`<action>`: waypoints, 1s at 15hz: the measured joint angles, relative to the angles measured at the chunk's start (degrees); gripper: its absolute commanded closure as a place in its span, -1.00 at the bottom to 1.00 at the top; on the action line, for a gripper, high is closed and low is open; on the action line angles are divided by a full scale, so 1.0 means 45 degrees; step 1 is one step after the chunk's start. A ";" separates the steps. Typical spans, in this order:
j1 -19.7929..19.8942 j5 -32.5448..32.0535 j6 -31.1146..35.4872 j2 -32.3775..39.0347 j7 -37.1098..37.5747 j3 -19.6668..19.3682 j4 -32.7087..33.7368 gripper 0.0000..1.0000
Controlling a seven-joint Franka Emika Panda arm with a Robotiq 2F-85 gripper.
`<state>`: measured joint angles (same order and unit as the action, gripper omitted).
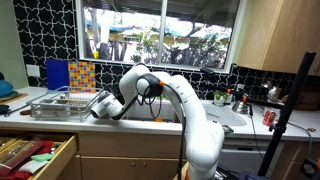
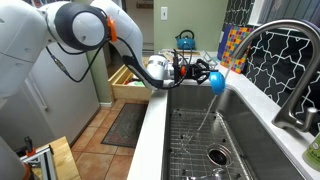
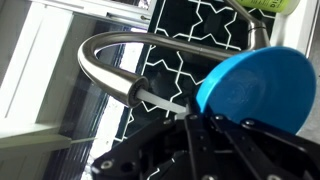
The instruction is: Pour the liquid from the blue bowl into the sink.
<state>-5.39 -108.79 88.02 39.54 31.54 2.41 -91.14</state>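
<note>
Clamps blue bowl (image 2: 218,82) by rim in closed gripper (image 2: 204,74), bowl tipped on edge just past its tips, directly above sink (image 2: 252,132) w/ thin stream (image 2: 206,118) falling.

Sunlit kitchen, and we're looking right across the bench.

Bright daylight is coming through the big window (image 1: 160,35), with trees outside, and black tile with a white lattice pattern (image 1: 35,30) covers the wall on both sides of it. There's a pale wooden upper cabinet (image 1: 275,35) in the corner and wooden fronts under the pale bench (image 1: 50,122), where a drawer (image 1: 35,155) stands open with odds and ends inside. A wire dish rack (image 1: 58,103) sits on the bench, multicoloured boards (image 1: 72,73) upright against the tile behind it, a red can (image 1: 268,118) at the far end. In an exterior view: terracotta floor tiles (image 2: 95,140), a dark mat (image 2: 125,122) along the cabinets, a blue kettle (image 2: 185,40) far back.
</note>
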 measured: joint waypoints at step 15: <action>-0.0013 0.0001 0.0000 0.0488 0.0406 0.0127 0.0679 0.93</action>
<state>-5.44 -108.79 88.02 41.73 33.36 2.98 -88.08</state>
